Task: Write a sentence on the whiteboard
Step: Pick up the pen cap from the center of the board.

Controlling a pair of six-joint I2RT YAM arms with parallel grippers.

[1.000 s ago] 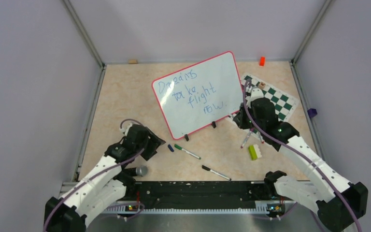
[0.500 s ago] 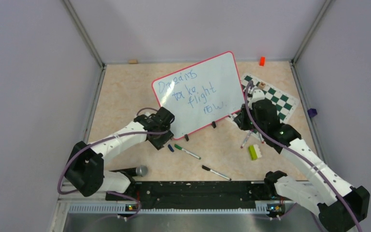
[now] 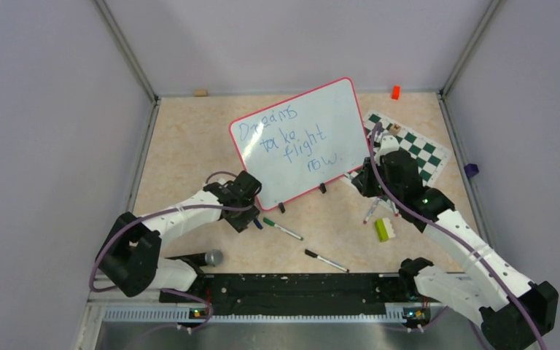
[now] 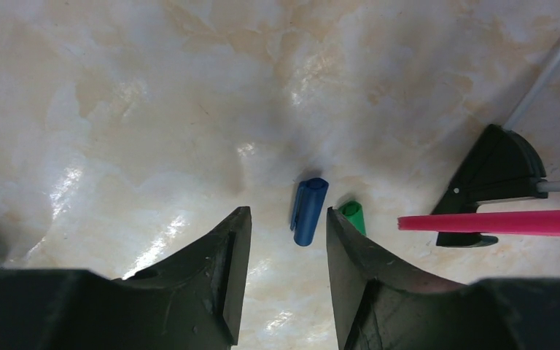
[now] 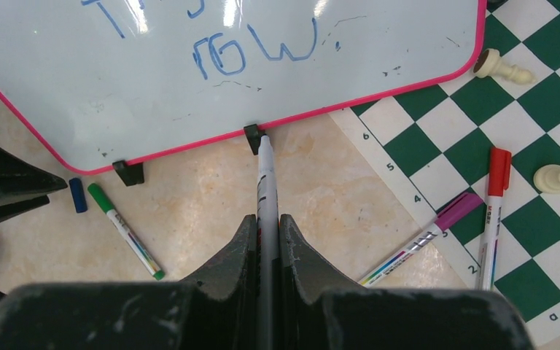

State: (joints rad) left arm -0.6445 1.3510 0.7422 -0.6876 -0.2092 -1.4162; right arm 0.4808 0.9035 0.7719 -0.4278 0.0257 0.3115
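right wrist — right gripper (image 5: 266,223) tight around a white marker (image 5: 265,175), the whiteboard (image 5: 153,98) just past its tip

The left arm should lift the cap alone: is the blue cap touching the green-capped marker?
Apart. The right wrist view shows bare table between the blue cap and the green-capped marker; the left wrist view agrees.

Whiteboard (image 3: 339,109): mid-table, left of chess mat (image 3: 424,154).
Cap (image 4: 309,211): on table (image 3: 182,138), before whiteboard's left corner.
Marker (image 5: 266,189): tip at whiteboard's near edge.
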